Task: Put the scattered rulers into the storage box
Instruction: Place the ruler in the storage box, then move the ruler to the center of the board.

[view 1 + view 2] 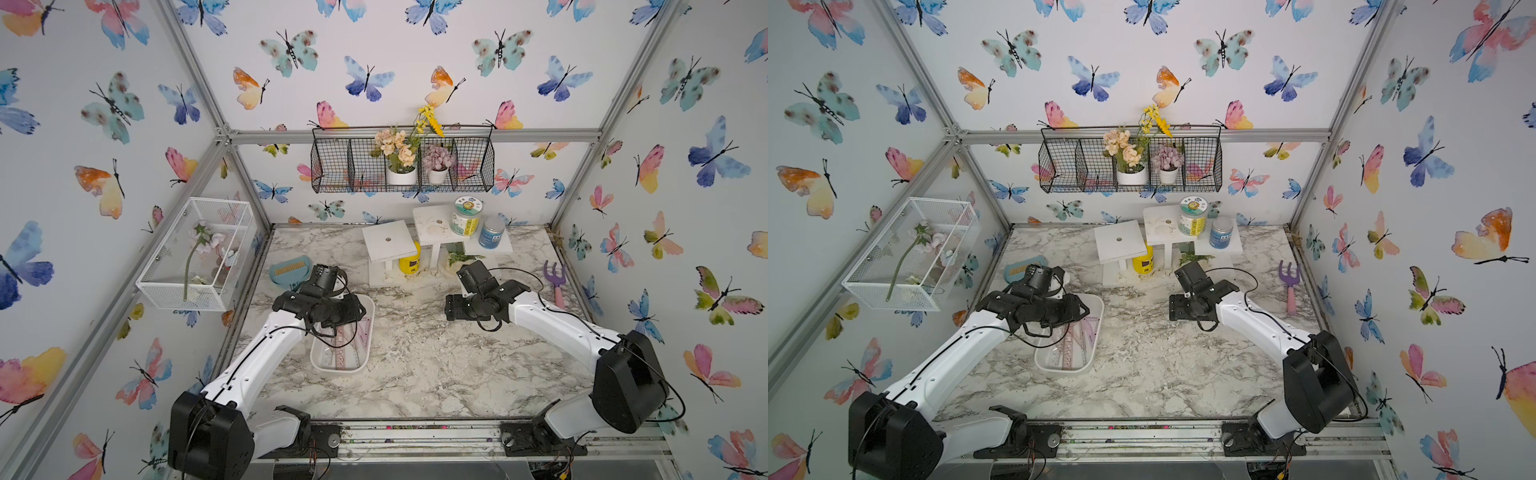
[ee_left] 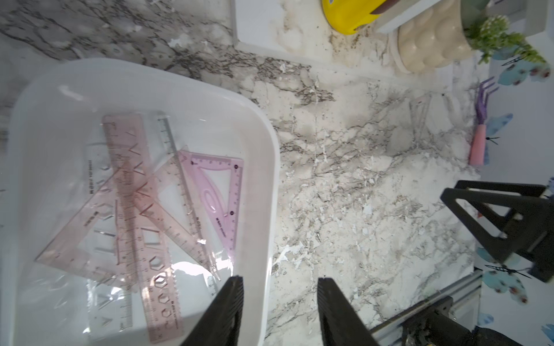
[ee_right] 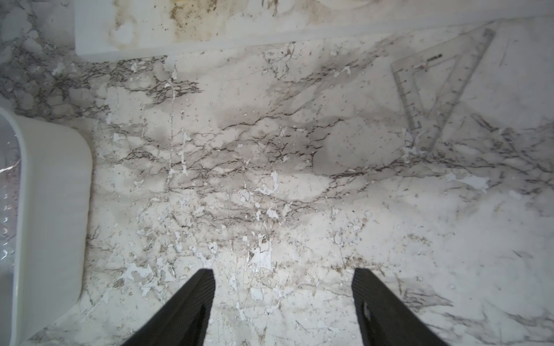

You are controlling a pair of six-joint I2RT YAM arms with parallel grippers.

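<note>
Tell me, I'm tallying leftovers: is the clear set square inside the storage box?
Out. The clear set square lies flat on the table, apart from the storage box.

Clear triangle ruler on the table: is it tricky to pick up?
Probably. The triangle ruler lies flat on the table, so it looks thin and hard to get under. It seems smooth clear plastic, so it may slide when pushed. Likely light, with its hollow middle.

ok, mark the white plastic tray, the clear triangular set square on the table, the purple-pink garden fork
white plastic tray (image 2: 269, 185): left wrist, rim
clear triangular set square (image 3: 434, 58): right wrist, printed edge
purple-pink garden fork (image 1: 560, 296): a top view, pink handle
</note>
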